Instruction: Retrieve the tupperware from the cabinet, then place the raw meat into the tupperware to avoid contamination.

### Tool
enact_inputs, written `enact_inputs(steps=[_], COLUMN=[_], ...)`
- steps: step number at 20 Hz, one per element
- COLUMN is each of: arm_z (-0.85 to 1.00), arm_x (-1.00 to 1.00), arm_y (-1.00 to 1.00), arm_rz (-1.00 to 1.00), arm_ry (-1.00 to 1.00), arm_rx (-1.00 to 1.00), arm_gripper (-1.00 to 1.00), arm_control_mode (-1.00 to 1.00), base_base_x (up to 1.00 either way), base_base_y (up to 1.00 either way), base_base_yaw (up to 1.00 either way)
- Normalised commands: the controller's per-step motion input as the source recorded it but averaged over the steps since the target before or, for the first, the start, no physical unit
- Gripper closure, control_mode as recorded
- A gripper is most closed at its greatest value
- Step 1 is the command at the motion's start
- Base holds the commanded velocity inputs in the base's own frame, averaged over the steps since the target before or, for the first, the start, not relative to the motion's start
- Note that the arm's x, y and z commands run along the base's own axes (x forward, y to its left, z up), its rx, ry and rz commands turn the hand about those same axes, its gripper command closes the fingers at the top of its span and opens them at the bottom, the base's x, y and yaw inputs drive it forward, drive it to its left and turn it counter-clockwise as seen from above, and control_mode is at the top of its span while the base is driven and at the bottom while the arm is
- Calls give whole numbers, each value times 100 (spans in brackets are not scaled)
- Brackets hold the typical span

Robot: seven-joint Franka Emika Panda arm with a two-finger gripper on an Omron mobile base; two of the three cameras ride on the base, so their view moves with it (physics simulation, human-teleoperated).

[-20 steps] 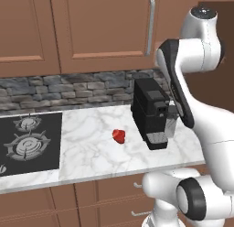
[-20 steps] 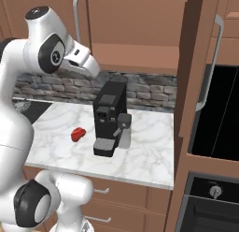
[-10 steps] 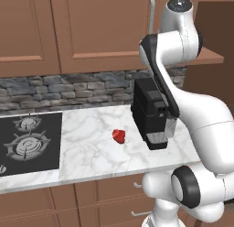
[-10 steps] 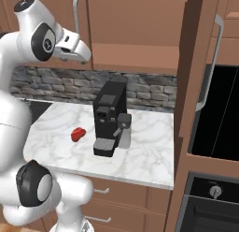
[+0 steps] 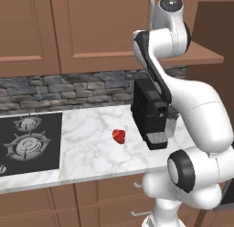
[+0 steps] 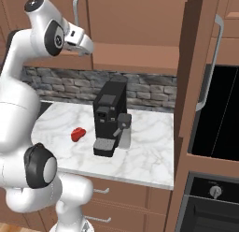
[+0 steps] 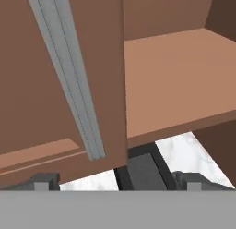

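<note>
The raw meat (image 5: 119, 136) is a small dark-red lump on the marble counter, left of the black coffee machine (image 5: 148, 114); it also shows in the right base view (image 6: 78, 133). My gripper (image 6: 88, 47) is raised to the level of the cabinet's wooden shelf (image 6: 135, 58), just left of the opening. In the hand view the gripper (image 7: 117, 181) is open with nothing between its fingertips (image 7: 44, 179). It faces the edge of the closed cabinet door and its silver bar handle (image 7: 69, 75). The visible part of the shelf (image 7: 179, 80) is bare. The tupperware is out of view.
The cabinet's right door (image 6: 196, 62) stands swung open beside a black wall oven (image 6: 219, 114). A stovetop (image 5: 27, 141) takes up the counter's left end. The coffee machine (image 6: 109, 119) stands directly below the shelf. Drawers run under the counter.
The arm has lifted, and the hand has risen from above the coffee machine to shelf height at the cabinet opening. The jaws stay open. The meat has not moved.
</note>
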Motion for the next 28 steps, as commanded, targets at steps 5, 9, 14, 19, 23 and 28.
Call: enact_inputs(steps=[5, 9, 14, 19, 23, 28], arm_z=[20, 11, -1, -14, -17, -12], arm_x=[49, 58, 47, 28, 2, -9], arm_y=[4, 2, 0, 2, 15, 30], arm_rz=[4, 6, 5, 3, -3, -11], arm_ry=[3, 7, 2, -6, -18, -28], arm_rx=[-3, -4, -2, 1, 4, 1], arm_gripper=[-100, -100, -100, 100, 100, 100], arm_control_mode=[-100, -100, -100, -100, -100, -100], base_base_x=[0, 0, 0, 0, 0, 0], base_base_y=[0, 0, 0, 0, 0, 0], base_base_yaw=[0, 0, 0, 0, 0, 0])
